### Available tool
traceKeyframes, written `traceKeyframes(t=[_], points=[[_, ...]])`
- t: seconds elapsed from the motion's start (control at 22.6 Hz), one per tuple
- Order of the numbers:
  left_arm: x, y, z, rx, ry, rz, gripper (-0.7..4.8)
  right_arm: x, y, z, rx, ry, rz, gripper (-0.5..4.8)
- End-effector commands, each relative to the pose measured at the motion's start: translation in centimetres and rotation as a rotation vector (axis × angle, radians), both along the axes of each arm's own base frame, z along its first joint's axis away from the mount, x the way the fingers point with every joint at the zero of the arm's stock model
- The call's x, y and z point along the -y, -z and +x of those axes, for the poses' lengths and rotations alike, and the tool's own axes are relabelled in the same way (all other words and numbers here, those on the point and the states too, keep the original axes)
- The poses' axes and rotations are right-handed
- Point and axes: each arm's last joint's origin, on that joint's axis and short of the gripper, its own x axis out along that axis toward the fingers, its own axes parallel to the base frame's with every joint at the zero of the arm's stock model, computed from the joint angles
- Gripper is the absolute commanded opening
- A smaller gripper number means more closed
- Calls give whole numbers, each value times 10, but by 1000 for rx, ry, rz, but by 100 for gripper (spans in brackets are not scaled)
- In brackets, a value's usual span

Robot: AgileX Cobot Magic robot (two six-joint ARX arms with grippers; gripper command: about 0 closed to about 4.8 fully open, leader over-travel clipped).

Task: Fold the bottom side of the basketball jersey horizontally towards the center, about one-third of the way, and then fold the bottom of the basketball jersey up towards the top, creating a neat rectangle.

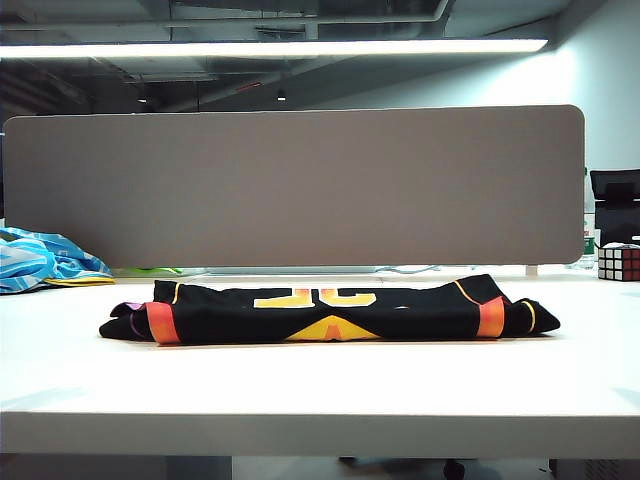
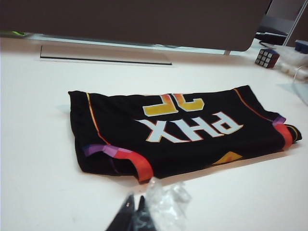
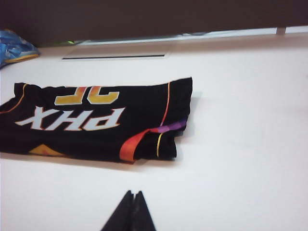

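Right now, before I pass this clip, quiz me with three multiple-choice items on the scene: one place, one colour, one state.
1. Where is the Rubik's cube?
A. on the basketball jersey
B. at the table's far right, apart from the jersey
C. in a gripper

2. What colour is the jersey's PHX lettering?
A. white
B. green
C. blue

3. How does the basketball jersey lie?
A. spread flat, unfolded
B. hanging off the table edge
C. folded into a rectangle, both grippers clear of it

Key: 1 B, it stands by the right edge. 2 A, white on black. 3 C, left gripper and right gripper are shut, apart from it.
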Motion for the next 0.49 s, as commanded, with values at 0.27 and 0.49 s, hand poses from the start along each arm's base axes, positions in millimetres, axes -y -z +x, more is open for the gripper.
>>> traceKeyframes(t=[0.27,0.49], points=[[-1,7,-3,97,7,-36,-5,0,27,8,-1,1,4,-1],[-4,7,-2,153,-91,96,-5,3,21,10,83,93,-85,-2]])
